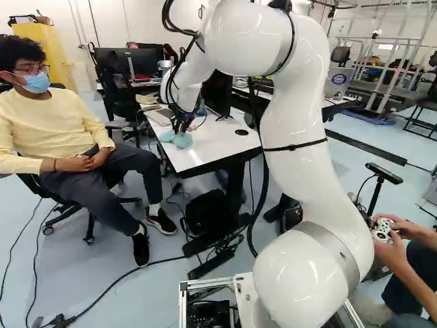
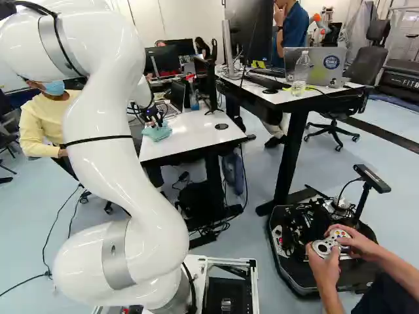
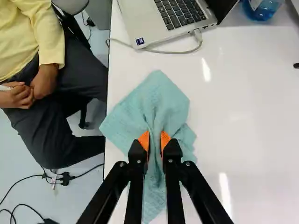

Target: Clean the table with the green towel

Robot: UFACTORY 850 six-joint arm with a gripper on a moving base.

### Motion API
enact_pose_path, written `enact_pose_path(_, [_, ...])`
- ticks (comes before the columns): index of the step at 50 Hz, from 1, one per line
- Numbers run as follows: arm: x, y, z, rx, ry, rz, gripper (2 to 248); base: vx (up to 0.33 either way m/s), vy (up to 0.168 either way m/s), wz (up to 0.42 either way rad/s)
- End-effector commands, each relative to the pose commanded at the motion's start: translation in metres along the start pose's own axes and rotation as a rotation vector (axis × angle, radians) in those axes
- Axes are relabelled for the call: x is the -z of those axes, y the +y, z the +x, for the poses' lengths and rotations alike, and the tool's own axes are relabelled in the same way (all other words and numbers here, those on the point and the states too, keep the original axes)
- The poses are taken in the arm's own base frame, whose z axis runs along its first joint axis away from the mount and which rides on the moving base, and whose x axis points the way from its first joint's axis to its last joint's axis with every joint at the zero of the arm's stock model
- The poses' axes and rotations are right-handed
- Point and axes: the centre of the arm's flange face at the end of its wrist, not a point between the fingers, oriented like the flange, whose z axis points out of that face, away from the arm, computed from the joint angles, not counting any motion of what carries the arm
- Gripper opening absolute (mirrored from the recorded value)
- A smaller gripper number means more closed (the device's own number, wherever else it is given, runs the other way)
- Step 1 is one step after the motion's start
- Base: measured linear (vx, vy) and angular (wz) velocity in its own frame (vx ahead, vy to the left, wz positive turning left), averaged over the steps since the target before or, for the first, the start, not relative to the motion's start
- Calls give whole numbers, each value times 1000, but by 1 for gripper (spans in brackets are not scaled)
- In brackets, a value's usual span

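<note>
White arm nearest, reaching out over white table. Gripper was at the table's edge, fingers pointing down, clamped on green towel: a bunched fold sat pinched between both orange pads. Towel lay on the tabletop, rumpled, spread ahead of and under the fingers, one corner poking past the edge. Farther on, open laptop with pale cable along its near side; blue container stood beyond the screen.
</note>
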Motion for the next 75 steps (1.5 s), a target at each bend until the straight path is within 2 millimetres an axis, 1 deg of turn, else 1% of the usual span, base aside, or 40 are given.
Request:
enact_pose_path(27, [0, -2, -3, 2, -39, 2, 51, 0, 0, 0])
enact_pose_path(35, [-2, -10, -1, 12, -37, 8, 51, 0, 0, 0])
enact_pose_path(45, [-6, -26, 3, 32, -32, 21, 51, 0, 0, 0])
enact_pose_path(52, [-13, -35, 10, 42, -23, 28, 51, 0, 0, 0])
enact_pose_path(59, [-21, -40, 20, 47, -12, 32, 51, 0, 0, 0])
enact_pose_path(75, [-38, -34, 41, 38, 16, 28, 51, 0, 0, 0])
